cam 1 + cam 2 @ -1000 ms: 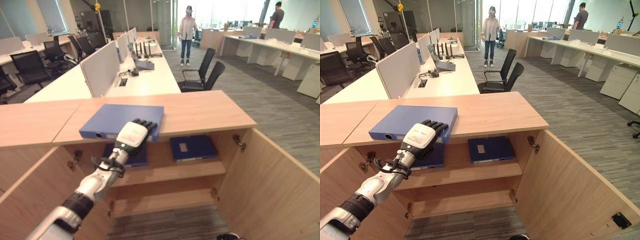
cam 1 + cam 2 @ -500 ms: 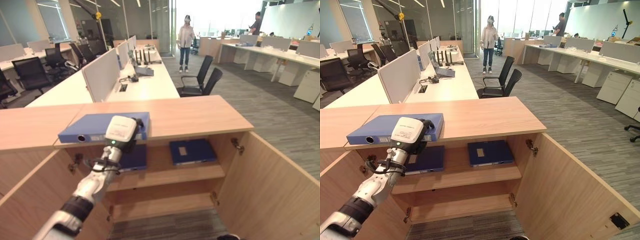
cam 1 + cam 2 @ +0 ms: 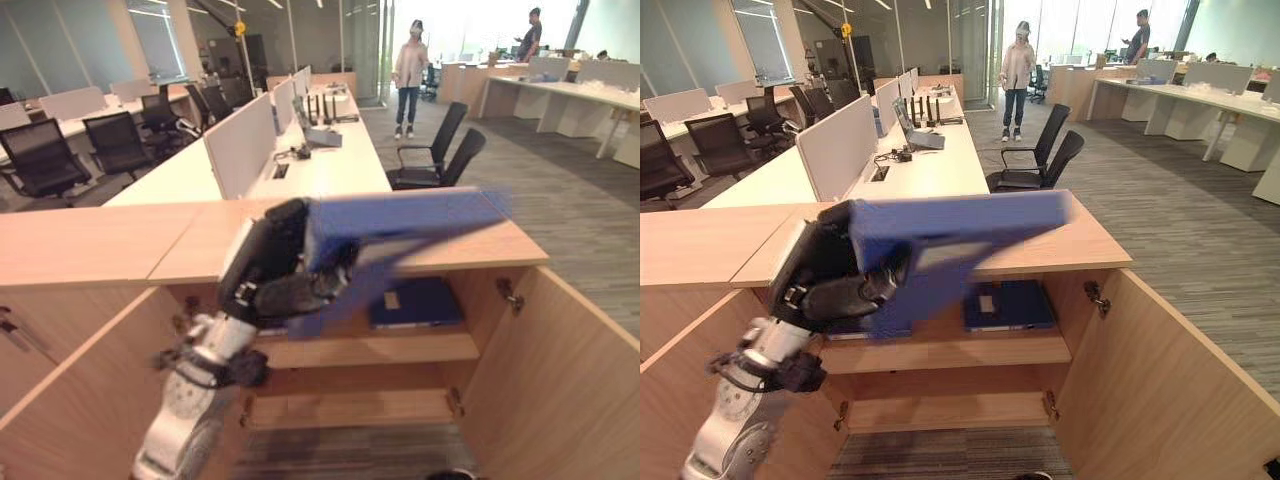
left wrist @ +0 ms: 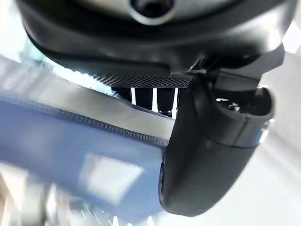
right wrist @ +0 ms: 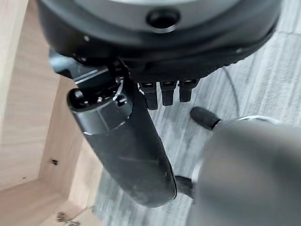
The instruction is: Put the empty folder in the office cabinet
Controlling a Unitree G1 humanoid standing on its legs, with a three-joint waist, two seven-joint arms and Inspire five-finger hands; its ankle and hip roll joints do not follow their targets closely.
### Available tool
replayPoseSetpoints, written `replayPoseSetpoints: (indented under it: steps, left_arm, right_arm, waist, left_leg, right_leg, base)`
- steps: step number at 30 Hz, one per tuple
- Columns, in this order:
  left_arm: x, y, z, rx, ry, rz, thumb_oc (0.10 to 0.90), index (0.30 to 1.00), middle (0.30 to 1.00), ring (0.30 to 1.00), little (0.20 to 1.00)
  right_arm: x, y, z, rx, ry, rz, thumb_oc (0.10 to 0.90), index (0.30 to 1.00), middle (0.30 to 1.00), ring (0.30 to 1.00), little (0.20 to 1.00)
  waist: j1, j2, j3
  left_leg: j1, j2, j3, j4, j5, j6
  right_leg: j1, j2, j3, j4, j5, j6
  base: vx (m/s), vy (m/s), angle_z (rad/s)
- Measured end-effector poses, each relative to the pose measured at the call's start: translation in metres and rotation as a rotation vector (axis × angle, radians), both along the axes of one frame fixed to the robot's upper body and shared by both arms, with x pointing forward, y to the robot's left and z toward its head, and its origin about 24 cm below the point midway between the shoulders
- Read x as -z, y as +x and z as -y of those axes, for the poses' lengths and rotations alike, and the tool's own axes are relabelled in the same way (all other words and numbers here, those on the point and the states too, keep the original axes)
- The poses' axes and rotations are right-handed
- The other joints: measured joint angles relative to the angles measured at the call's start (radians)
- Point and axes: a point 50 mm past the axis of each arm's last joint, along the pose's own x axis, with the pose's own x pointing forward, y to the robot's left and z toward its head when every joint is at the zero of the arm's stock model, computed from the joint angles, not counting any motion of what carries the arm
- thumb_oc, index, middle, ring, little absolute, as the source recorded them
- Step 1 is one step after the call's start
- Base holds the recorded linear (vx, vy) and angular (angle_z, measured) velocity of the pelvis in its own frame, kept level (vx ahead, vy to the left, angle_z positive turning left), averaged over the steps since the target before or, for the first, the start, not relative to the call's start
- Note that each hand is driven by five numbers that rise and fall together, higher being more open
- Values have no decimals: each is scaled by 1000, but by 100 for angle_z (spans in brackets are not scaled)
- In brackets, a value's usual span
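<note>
A blue folder [image 3: 400, 225] hangs in the air in front of the wooden cabinet top [image 3: 90, 240], tilted, with its far end out to the right. My left hand [image 3: 275, 270] is shut on the folder's left end, the thumb [image 4: 207, 155] curled over the blue cover [image 4: 70, 141]. The folder is clear of the cabinet top and level with its front edge, above the open shelf [image 3: 400, 350]. My right hand [image 5: 127, 136] hangs low beside the cabinet over the carpet, fingers relaxed and holding nothing.
Both cabinet doors stand open, one at the right [image 3: 570, 370] and one at the left [image 3: 70, 400]. A dark blue folder [image 3: 420, 300] lies on the upper shelf; a lower shelf [image 3: 350, 405] sits below. Desks, office chairs [image 3: 440, 150] and two people [image 3: 410, 60] are beyond.
My left hand has closed on the blue folder and lifted it off the cabinet top, swinging it up and to the right. The camera view has also shifted.
</note>
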Motion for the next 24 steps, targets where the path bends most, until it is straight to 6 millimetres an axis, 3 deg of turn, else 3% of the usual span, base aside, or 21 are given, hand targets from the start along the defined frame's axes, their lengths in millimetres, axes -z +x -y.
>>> replayPoseSetpoints:
  steps: [3, 4, 6, 9, 17, 21, 24]
  left_arm:
    - [45, -8, 12, 105, 52, -249, 400, 300, 300, 300, 300]
    - [74, -14, 9, 89, 87, -400, 400, 300, 300, 300, 300]
    - [90, -18, 2, 47, 108, -490, 400, 300, 300, 300, 300]
    - [92, -19, -11, -5, 114, -521, 400, 300, 300, 300, 300]
    - [81, -9, -20, -77, 72, -455, 400, 300, 300, 300, 300]
    - [93, -22, -29, -97, 124, -511, 400, 300, 300, 300, 300]
    - [108, -39, -45, -116, 320, -558, 400, 300, 300, 300, 300]
  right_arm:
    - [-2, 8, 0, -5, -1, 19, 800, 900, 900, 900, 900]
    - [-3, 11, -1, -7, -1, 27, 800, 900, 900, 900, 900]
    - [-3, 11, 1, -7, -4, 32, 800, 900, 900, 900, 900]
    - [-3, 9, 1, -6, -5, 27, 800, 900, 900, 900, 900]
    - [-4, 14, -4, -13, 11, 54, 800, 900, 900, 900, 900]
    - [-6, 20, -6, -21, 20, 87, 800, 900, 900, 900, 900]
    - [-6, 20, -3, -36, 4, 84, 800, 900, 900, 900, 900]
  waist:
    - [-27, -4, 9]
    - [-45, -9, 26]
    - [-45, -12, 48]
    - [-35, -37, 79]
    - [-20, -27, 79]
    - [-18, -13, 76]
    - [-19, -7, 73]
  left_leg:
    - [-5, 3, 1, 0, 0, 0]
    - [-3, 7, 1, 0, 1, -1]
    - [1, 11, 1, 0, 3, -5]
    - [2, 14, -1, 5, 14, -5]
    - [19, 0, -15, 4, 10, 0]
    - [20, 1, -16, 0, 2, -7]
    - [20, 3, -16, 0, 1, -9]
  right_leg:
    - [-3, 5, 6, 0, 2, -2]
    - [-3, 9, 8, 0, 4, -2]
    - [-3, 13, 8, 0, 4, -7]
    - [-1, 21, 6, 0, 7, -14]
    - [22, 9, -7, 0, 1, -7]
    - [25, 8, -7, 0, -3, -1]
    - [24, 10, -7, 0, -4, -1]
  base:
    - [-12, -12, -8]
    - [-12, -10, -8]
    - [-4, -3, -2]
    - [0, 0, 0]
    - [-3, -1, 5]
    - [0, 0, 0]
    - [0, 0, 0]
